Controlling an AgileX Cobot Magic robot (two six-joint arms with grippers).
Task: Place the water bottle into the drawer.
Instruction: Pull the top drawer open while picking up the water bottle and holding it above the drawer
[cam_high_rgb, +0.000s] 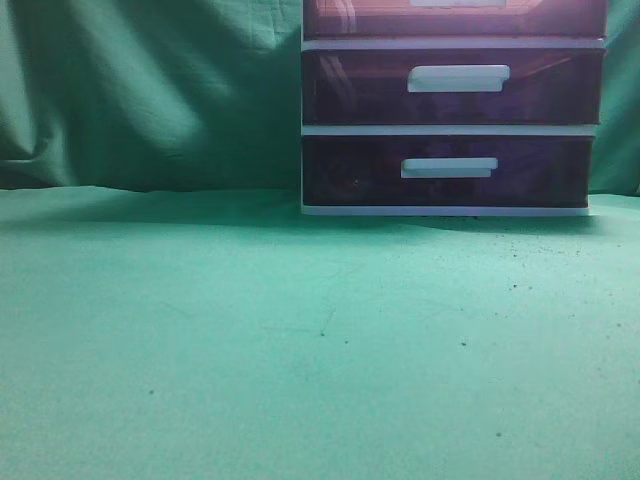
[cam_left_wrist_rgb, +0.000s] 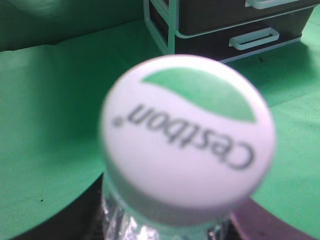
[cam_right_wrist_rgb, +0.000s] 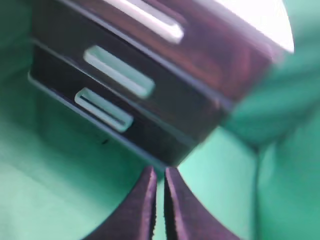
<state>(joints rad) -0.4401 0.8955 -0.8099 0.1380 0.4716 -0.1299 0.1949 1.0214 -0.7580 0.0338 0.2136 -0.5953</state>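
The water bottle (cam_left_wrist_rgb: 187, 135) fills the left wrist view: a white cap with a green leaf and dark lettering over a clear neck. My left gripper (cam_left_wrist_rgb: 165, 231) is shut on the bottle, with its dark fingers on either side below the cap. The top drawer (cam_high_rgb: 455, 15) of the white-framed unit is dark maroon with a white handle and is cut off by the upper edge of the exterior view. It also shows in the right wrist view (cam_right_wrist_rgb: 200, 45). My right gripper (cam_right_wrist_rgb: 159, 200) is shut and empty, above the cloth near the unit's corner. Neither arm shows in the exterior view.
Two identical lower drawers (cam_high_rgb: 450, 85) (cam_high_rgb: 445, 170) sit under the top one. Green cloth (cam_high_rgb: 300, 340) covers the table and hangs behind as a backdrop. The drawer unit's lower part (cam_left_wrist_rgb: 240, 30) lies ahead and to the right of the bottle.
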